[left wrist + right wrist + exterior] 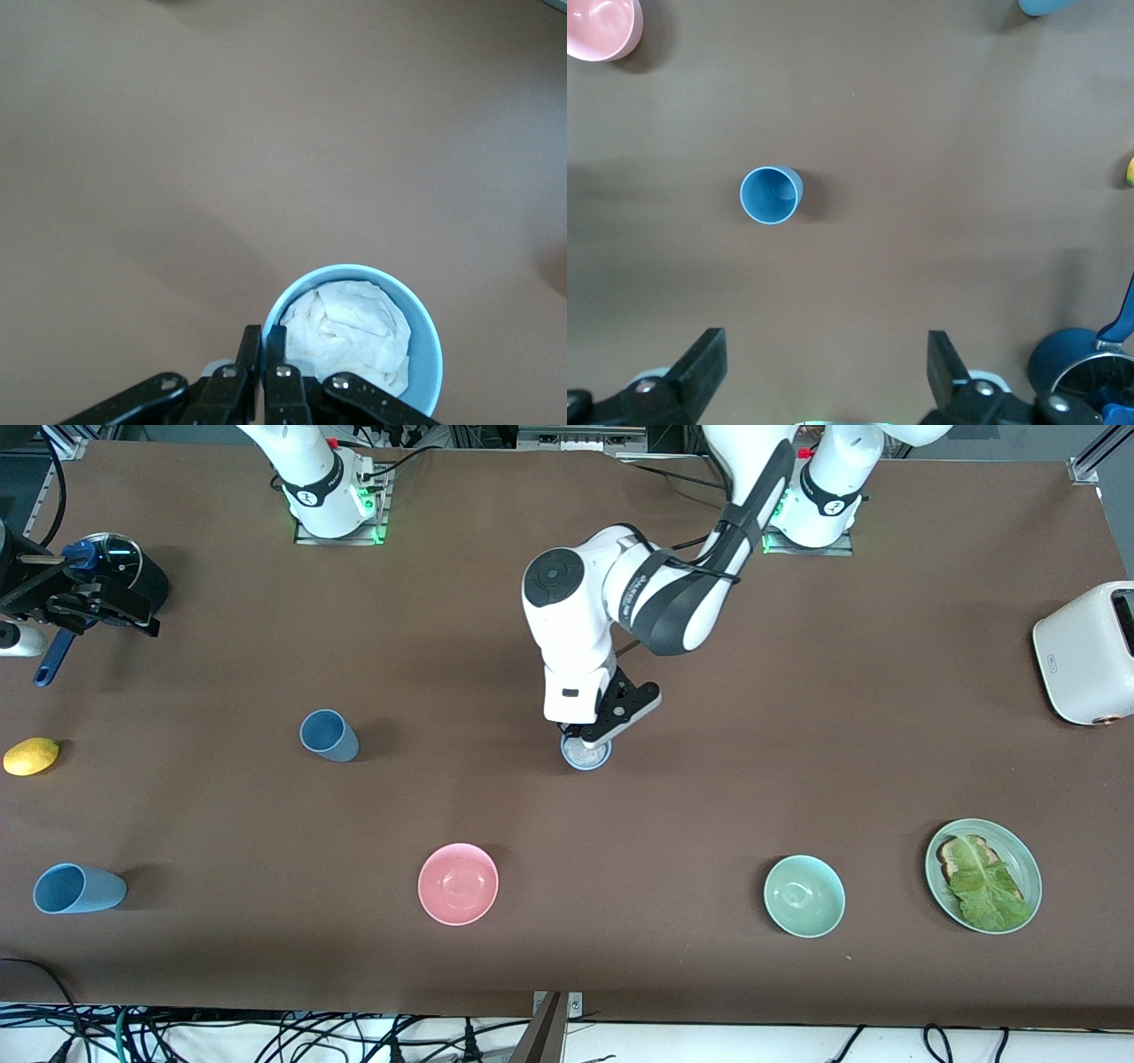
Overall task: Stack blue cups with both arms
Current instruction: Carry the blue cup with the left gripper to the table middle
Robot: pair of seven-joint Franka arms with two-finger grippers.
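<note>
A light blue cup (586,755) with crumpled white paper in it is held in the air over mid-table. My left gripper (588,737) is shut on its rim, one finger inside and one outside, as the left wrist view shows of the gripper (264,335) and the cup (425,354). A duskier blue cup (329,735) stands upright toward the right arm's end; it also shows in the right wrist view (771,195). A lighter blue cup (78,888) stands upright nearer the front camera. My right gripper (824,345) is open and empty, high above the table, at the left of the front view.
A pink bowl (458,883), a mint-green bowl (804,895) and a plate with toast and lettuce (983,875) sit along the near edge. A white toaster (1085,651) stands at the left arm's end. A lemon (31,755) and a lidded pot (111,580) lie at the right arm's end.
</note>
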